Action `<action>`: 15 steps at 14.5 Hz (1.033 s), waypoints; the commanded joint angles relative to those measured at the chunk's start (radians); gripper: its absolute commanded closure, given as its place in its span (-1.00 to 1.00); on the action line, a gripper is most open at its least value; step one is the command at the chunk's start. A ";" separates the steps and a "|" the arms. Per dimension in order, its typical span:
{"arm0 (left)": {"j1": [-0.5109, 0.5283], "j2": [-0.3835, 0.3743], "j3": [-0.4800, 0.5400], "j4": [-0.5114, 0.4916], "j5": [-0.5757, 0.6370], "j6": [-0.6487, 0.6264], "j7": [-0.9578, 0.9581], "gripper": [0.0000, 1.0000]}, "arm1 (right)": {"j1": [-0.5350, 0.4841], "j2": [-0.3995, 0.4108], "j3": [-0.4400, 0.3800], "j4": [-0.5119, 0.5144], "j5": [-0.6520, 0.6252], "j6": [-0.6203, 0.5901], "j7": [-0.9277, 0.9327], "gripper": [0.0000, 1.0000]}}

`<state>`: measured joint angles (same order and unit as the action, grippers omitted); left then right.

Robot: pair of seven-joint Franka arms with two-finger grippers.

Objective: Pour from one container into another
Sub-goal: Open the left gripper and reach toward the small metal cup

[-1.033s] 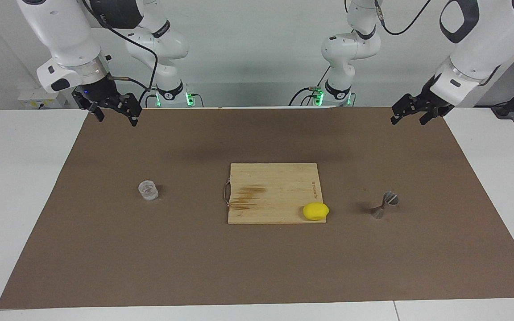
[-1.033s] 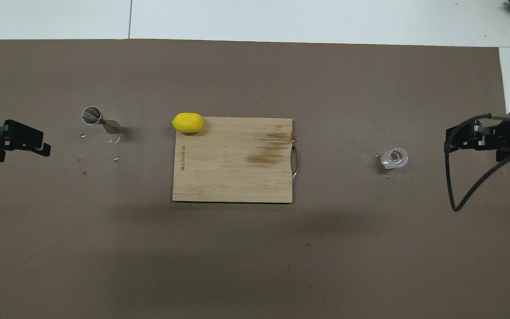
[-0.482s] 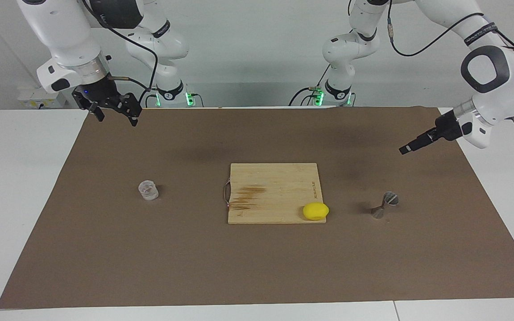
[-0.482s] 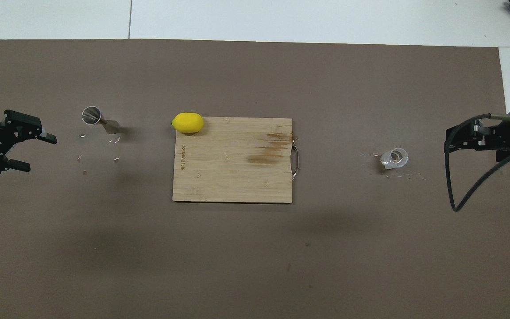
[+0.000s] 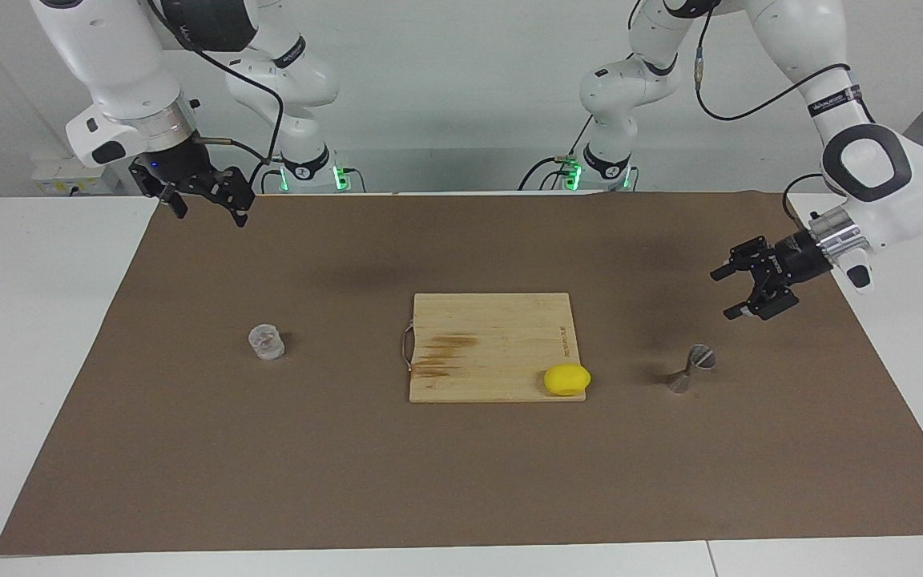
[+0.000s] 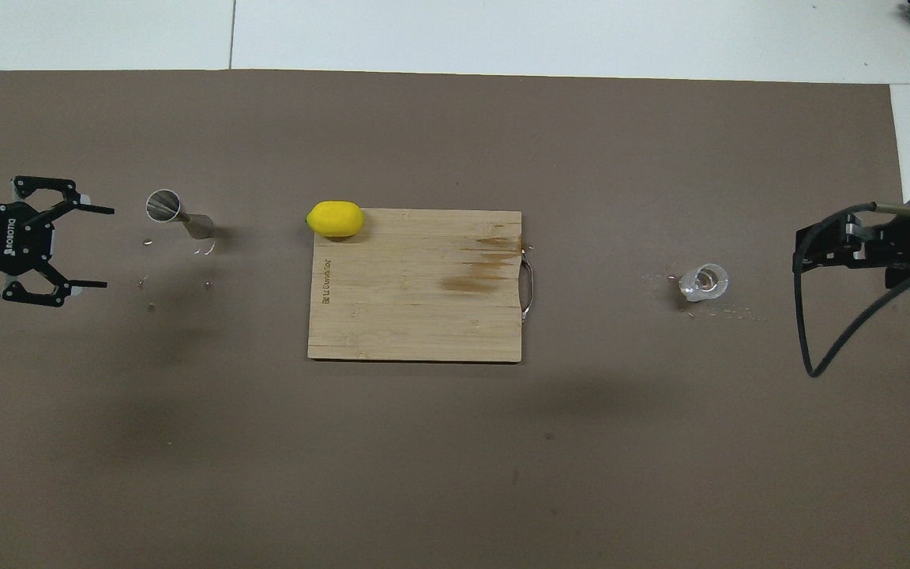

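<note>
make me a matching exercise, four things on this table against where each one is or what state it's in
Things:
1. lemon
2. clear cup
3. steel jigger
4. left gripper

Places or states:
A. standing on the mat toward the right arm's end of the table
B. open, in the air, holding nothing
C. on a corner of the cutting board
D. standing on the mat toward the left arm's end of the table

Pairs: 1-C, 2-A, 3-D, 4-B

yellow lemon [image 5: 566, 379], silvery jigger [image 5: 691, 368], brown mat [image 5: 269, 465]
</note>
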<state>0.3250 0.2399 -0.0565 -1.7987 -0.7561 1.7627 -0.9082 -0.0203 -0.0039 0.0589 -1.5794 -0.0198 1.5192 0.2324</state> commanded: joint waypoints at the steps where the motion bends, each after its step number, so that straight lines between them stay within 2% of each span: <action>1: 0.045 0.068 -0.006 -0.010 -0.110 0.050 -0.083 -1.00 | -0.013 -0.024 0.004 -0.028 0.018 0.013 -0.016 -1.00; 4: 0.055 0.105 -0.006 -0.063 -0.257 0.118 -0.081 -1.00 | -0.013 -0.024 0.004 -0.028 0.018 0.013 -0.016 -1.00; 7: 0.048 0.095 -0.009 -0.154 -0.411 0.213 -0.083 -1.00 | -0.012 -0.024 0.004 -0.028 0.018 0.013 -0.016 -1.00; 12: 0.036 0.104 -0.017 -0.173 -0.525 0.242 -0.066 -1.00 | -0.013 -0.024 0.004 -0.028 0.018 0.013 -0.015 -1.00; 15: 0.042 0.136 -0.028 -0.160 -0.526 0.232 0.003 -1.00 | -0.013 -0.024 0.004 -0.028 0.018 0.013 -0.016 -1.00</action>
<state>0.3709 0.3648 -0.0797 -1.9446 -1.2559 1.9788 -0.9534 -0.0203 -0.0039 0.0589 -1.5794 -0.0198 1.5192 0.2324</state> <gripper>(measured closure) 0.000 0.000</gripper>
